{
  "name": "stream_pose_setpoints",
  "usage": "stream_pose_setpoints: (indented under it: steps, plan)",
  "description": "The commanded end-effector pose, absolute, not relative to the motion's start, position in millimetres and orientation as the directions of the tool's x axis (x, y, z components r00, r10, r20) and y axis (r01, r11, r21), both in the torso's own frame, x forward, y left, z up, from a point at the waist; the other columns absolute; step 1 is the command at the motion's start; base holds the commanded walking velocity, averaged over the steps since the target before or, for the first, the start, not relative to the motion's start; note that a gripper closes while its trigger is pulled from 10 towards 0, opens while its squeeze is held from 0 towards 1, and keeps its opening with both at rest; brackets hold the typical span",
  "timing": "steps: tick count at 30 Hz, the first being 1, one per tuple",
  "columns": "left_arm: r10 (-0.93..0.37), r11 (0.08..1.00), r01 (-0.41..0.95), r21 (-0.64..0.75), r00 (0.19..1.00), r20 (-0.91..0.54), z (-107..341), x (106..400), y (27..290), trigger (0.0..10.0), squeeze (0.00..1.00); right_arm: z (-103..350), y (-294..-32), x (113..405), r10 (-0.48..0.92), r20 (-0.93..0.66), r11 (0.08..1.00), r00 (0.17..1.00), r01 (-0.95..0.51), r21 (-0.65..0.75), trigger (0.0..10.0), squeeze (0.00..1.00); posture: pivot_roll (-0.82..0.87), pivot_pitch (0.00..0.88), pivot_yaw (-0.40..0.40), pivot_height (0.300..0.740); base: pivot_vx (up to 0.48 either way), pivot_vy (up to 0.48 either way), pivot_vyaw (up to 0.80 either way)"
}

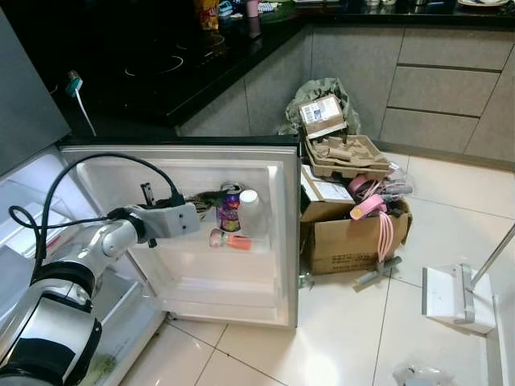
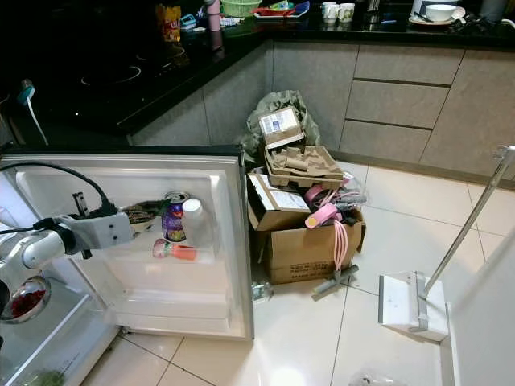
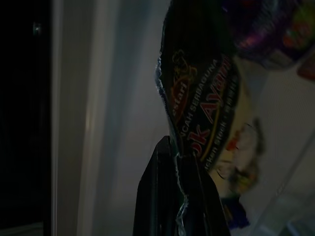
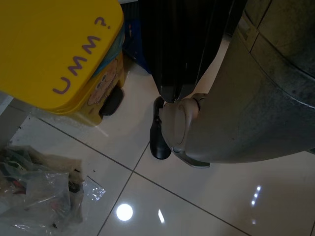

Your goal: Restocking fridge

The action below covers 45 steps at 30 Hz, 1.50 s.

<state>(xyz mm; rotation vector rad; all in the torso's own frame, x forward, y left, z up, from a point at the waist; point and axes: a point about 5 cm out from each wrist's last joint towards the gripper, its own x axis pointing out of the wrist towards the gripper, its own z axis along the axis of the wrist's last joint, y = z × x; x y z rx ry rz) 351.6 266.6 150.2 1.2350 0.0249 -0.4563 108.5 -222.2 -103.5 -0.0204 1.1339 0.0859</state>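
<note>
The fridge door stands open, its inner shelf facing me. My left gripper reaches into that shelf and is shut on a dark seasoning packet; in the left wrist view the black fingers pinch the packet by the corner of its top edge. Beside the packet stand a purple drink can and a white bottle. A pink bottle lies on its side just below them. My right gripper hangs idle beside my leg, fingers together.
A cardboard box piled with egg cartons and pink items stands just right of the door. A white dustpan lies on the tiled floor at right. A black counter runs behind the fridge. A yellow box and plastic bag sit by my foot.
</note>
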Motion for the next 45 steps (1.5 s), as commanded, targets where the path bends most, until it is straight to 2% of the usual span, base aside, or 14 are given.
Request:
stream_pose_setpoints:
  steps: [1, 6, 7, 8, 9, 13, 27, 28, 29, 41, 42, 43, 45]
  plan:
    - [-0.344, 0.296, 0.332, 0.896, 0.912, -0.224, 157, 356, 261, 3.7, 0.0, -109, -210, 97, 0.105, -0.923, 0.991, 0.371, -0.12, 0.065, 10.0, 0.0, -0.07, 0.0, 0.054, 0.74, 0.0, 0.0, 0.0]
    - [-0.34, 0.324, 0.341, 0.883, 0.912, -0.228, 159, 356, 263, 4.3, 0.0, -109, -210, 97, 0.104, -0.923, 0.991, 0.371, -0.119, 0.064, 10.0, 0.0, -0.07, 0.0, 0.056, 0.74, 0.0, 0.0, 0.0]
    - [-0.334, 0.348, 0.348, 0.871, 0.914, -0.231, 159, 357, 264, 5.3, 0.0, -109, -210, 96, 0.104, -0.923, 0.991, 0.37, -0.119, 0.064, 10.0, 0.0, -0.08, 0.0, 0.056, 0.74, 0.0, 0.0, 0.0]
    - [-0.334, 0.348, 0.348, 0.871, 0.914, -0.231, 159, 357, 264, 5.3, 0.0, -109, -210, 96, 0.104, -0.923, 0.991, 0.37, -0.119, 0.064, 10.0, 0.0, -0.08, 0.0, 0.056, 0.74, 0.0, 0.0, 0.0]
    - [-0.315, 0.377, 0.352, 0.856, 0.918, -0.239, 157, 356, 267, 10.0, 0.0, -109, -210, 96, 0.104, -0.924, 0.991, 0.369, -0.119, 0.064, 10.0, 0.0, -0.08, 0.0, 0.056, 0.74, 0.0, 0.0, 0.0]
    - [-0.264, 0.444, 0.349, 0.826, 0.931, -0.252, 152, 355, 275, 10.0, 0.0, -110, -209, 95, 0.105, -0.924, 0.991, 0.367, -0.119, 0.065, 10.0, 0.0, -0.08, 0.0, 0.057, 0.74, 0.0, 0.0, 0.0]
    - [-0.11, 0.534, 0.285, 0.796, 0.957, -0.269, 131, 350, 284, 10.0, 0.0, -110, -208, 93, 0.105, -0.926, 0.991, 0.364, -0.118, 0.066, 10.0, 0.0, -0.09, 0.0, 0.06, 0.74, 0.0, 0.0, 0.0]
    - [-0.099, 0.547, 0.276, 0.791, 0.959, -0.266, 130, 350, 285, 10.0, 0.44, -110, -208, 93, 0.104, -0.926, 0.991, 0.363, -0.118, 0.065, 10.0, 0.0, -0.09, 0.0, 0.06, 0.74, 0.0, 0.0, 0.0]
    - [-0.084, 0.552, 0.266, 0.79, 0.961, -0.265, 129, 350, 286, 10.0, 1.0, -110, -209, 93, 0.104, -0.926, 0.991, 0.363, -0.118, 0.065, 10.0, 0.0, -0.09, 0.0, 0.06, 0.74, 0.0, 0.0, 0.0]
    - [0.059, 0.507, 0.056, 0.86, 0.993, -0.1, 152, 354, 303, 10.0, 1.0, -110, -209, 92, 0.107, -0.926, 0.991, 0.363, -0.119, 0.067, 10.0, 0.0, -0.09, 0.0, 0.057, 0.74, 0.0, 0.0, 0.0]
    - [0.084, 0.503, 0.014, 0.864, 0.994, -0.064, 160, 355, 308, 10.0, 0.07, -110, -209, 92, 0.107, -0.926, 0.991, 0.363, -0.119, 0.068, 10.0, 0.0, -0.09, 0.0, 0.055, 0.74, 0.0, 0.0, 0.0]
    - [0.101, 0.508, -0.031, 0.861, 0.995, -0.024, 168, 356, 312, 10.0, 0.0, -110, -209, 92, 0.108, -0.926, 0.99, 0.361, -0.122, 0.068, 10.0, 0.0, -0.09, 0.0, 0.052, 0.74, 0.0, 0.0, 0.0]
    - [0.103, 0.539, -0.074, 0.839, 0.994, 0.022, 179, 356, 316, 10.0, 0.0, -110, -210, 92, 0.109, -0.927, 0.99, 0.36, -0.124, 0.069, 10.0, 0.0, -0.08, 0.0, 0.051, 0.74, 0.0, 0.0, 0.0]
